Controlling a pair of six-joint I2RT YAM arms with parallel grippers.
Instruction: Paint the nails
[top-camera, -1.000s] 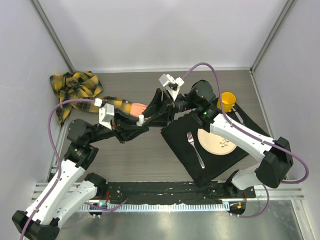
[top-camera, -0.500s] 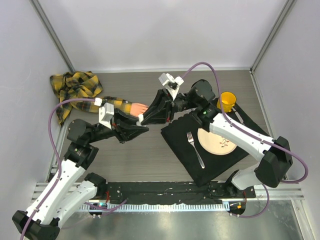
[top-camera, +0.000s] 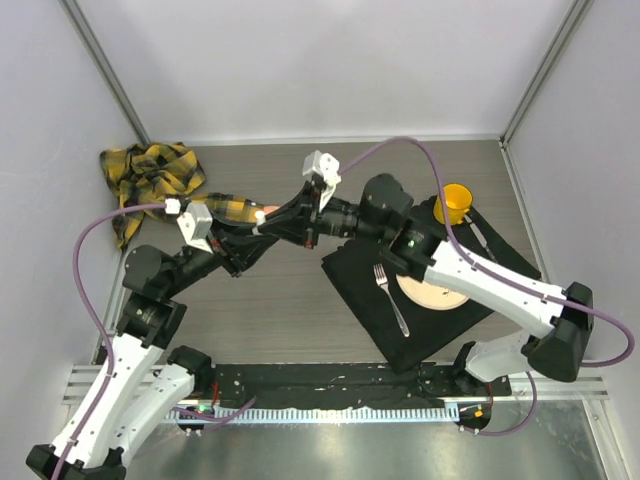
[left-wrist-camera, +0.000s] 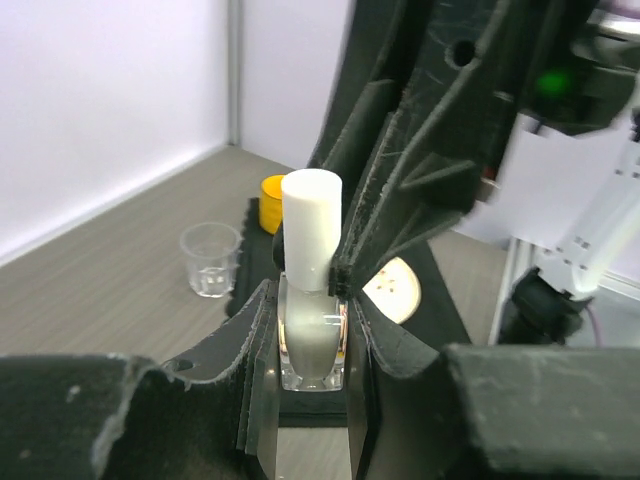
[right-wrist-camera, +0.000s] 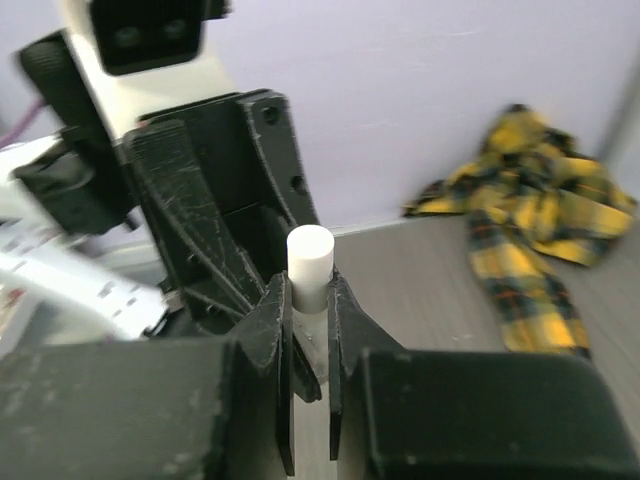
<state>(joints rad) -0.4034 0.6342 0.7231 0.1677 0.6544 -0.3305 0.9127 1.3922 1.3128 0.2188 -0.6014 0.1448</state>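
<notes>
White cap (right-wrist-camera: 308, 262): pinched tight between the fingers of right claw (right-wrist-camera: 308, 300), sitting atop clear bottle (left-wrist-camera: 312, 345).
Left claw (left-wrist-camera: 308, 335): clamped narrow on the bottle's glass body, below the cap.
Mannequin hand (top-camera: 268, 211): peach, on bench (top-camera: 300, 300), poking from plaid sleeve (top-camera: 232, 208), mostly covered by the meeting claws.
Nails: hidden beneath claws, not discernible.

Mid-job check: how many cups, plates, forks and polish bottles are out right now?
cups: 2, the yellow cup and the clear cup
plate: 1
fork: 1
polish bottle: 1
total: 5
</notes>
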